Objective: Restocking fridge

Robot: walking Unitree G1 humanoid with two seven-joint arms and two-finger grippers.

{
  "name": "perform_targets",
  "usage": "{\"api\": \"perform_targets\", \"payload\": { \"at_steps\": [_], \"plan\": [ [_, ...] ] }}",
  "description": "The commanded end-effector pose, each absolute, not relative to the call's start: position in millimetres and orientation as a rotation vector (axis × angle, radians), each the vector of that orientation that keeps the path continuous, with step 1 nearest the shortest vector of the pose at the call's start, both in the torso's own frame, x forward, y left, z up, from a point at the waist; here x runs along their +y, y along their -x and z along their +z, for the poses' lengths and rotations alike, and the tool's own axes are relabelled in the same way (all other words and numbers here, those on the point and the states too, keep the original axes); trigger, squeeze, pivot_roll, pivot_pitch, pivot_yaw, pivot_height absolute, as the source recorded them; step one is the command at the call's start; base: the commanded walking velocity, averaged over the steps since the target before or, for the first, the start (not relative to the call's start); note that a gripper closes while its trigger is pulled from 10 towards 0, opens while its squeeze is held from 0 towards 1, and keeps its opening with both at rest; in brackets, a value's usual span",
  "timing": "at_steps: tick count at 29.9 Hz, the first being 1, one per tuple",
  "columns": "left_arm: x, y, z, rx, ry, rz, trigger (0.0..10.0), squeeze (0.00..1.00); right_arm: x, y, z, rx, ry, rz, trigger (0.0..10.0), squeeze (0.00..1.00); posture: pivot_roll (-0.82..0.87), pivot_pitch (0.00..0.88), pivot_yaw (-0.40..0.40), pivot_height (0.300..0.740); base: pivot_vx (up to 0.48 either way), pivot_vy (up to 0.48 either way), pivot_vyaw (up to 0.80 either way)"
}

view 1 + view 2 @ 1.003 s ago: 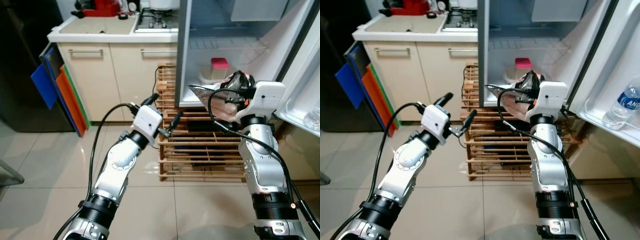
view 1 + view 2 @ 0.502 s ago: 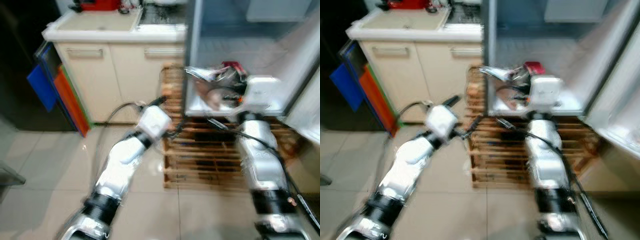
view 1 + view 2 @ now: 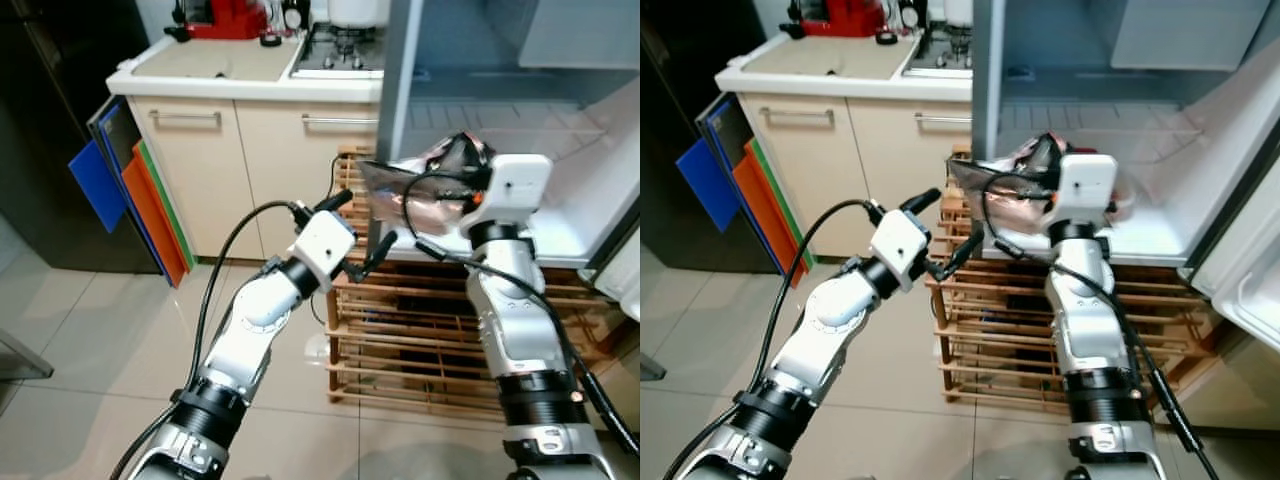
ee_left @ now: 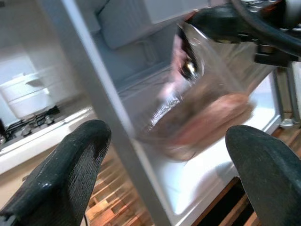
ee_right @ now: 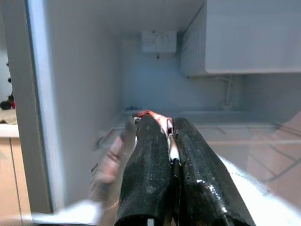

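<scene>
Right gripper (image 5: 170,155) clamped on a clear bag (image 3: 415,190) before the open fridge (image 3: 560,215); left gripper (image 3: 362,230) spread apart; no writing legible

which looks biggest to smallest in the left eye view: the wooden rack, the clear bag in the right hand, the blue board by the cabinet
1. wooden rack, widest by far, though the arms cover part of it.
2. clear bag looks bigger than the blue board; the bag is nearer the camera and partly behind the right hand.
</scene>
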State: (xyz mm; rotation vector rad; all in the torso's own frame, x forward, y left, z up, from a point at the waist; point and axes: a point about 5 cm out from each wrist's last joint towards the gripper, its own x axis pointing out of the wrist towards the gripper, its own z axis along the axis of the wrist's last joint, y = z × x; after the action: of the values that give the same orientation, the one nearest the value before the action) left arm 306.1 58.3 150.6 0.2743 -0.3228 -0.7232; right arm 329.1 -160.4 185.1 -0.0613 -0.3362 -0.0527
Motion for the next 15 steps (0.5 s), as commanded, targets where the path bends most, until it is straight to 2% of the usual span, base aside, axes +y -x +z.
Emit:
{"api": "perform_targets", "payload": {
  "at_steps": [1, 3, 15],
  "plan": [
    [67.2, -308.6, 155.4, -0.327, -0.245, -0.687, 10.0, 0.0, -151.0, -331.7, 195.8, -0.372, 0.057, -0.021, 0.0, 0.0, -0.02, 0.0, 0.034, 0.74, 0.0, -0.255, 0.0],
    [67.9, -308.7, 155.9, -0.327, -0.23, -0.682, 10.0, 0.0, -151.0, -332.1, 195.7, -0.371, 0.059, -0.02, 0.0, 0.0, -0.03, 0.0, 0.034, 0.74, 0.0, -0.255, 0.0],
    [66.0, -306.9, 153.7, -0.305, -0.242, -0.694, 10.0, 0.0, -148.9, -341.1, 203.0, -0.376, 0.089, -0.011, 0.0, 0.0, -0.01, 0.0, 0.033, 0.74, 0.253, -0.405, 0.0]
  ]
}}
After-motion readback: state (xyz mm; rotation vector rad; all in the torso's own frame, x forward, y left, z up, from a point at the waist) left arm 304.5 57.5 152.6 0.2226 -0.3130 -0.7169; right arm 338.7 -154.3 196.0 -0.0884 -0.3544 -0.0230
